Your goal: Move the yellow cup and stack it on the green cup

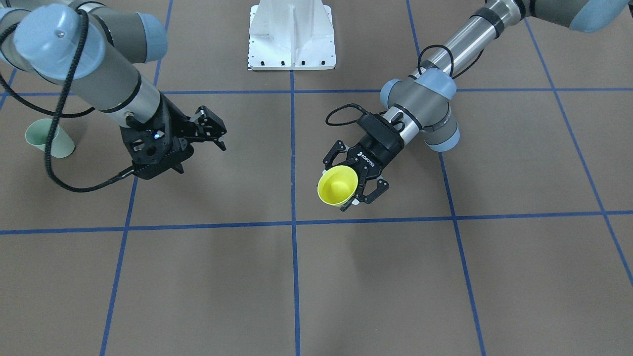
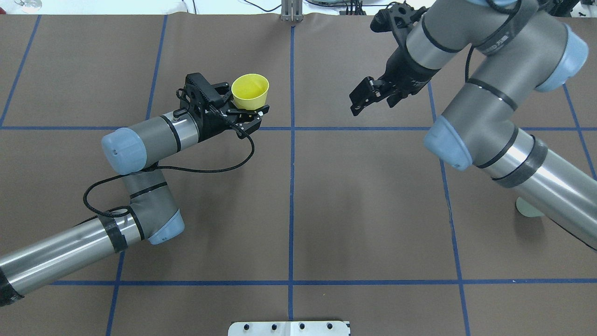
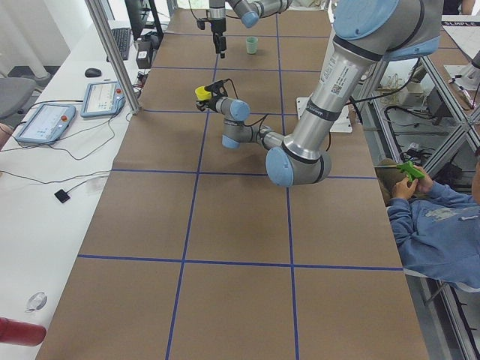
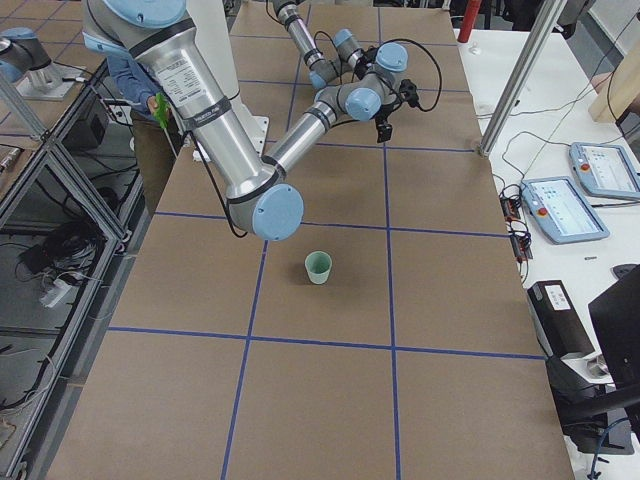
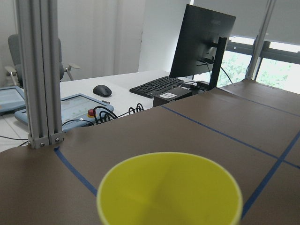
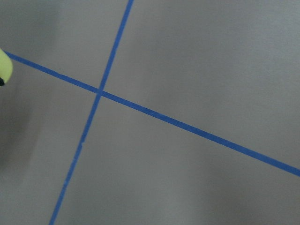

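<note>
Unpatterned: bright yellow plastic tumbler (image 2: 250, 91), pale mint-green plastic tumbler (image 4: 318, 267); brown table sheet (image 2: 368, 210) gridded with blue tape lines (image 2: 291, 186).

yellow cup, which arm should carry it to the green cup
Right, likely: the green cup stands far on the robot's right, beneath that arm. The left gripper holds the yellow cup near the centre line; the right gripper hangs open and empty across it.

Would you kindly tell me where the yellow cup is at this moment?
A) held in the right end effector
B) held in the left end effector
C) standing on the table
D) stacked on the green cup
B: the left end effector is shut on the yellow cup, while the right end effector holds nothing and the green cup stands alone on the table.
</note>
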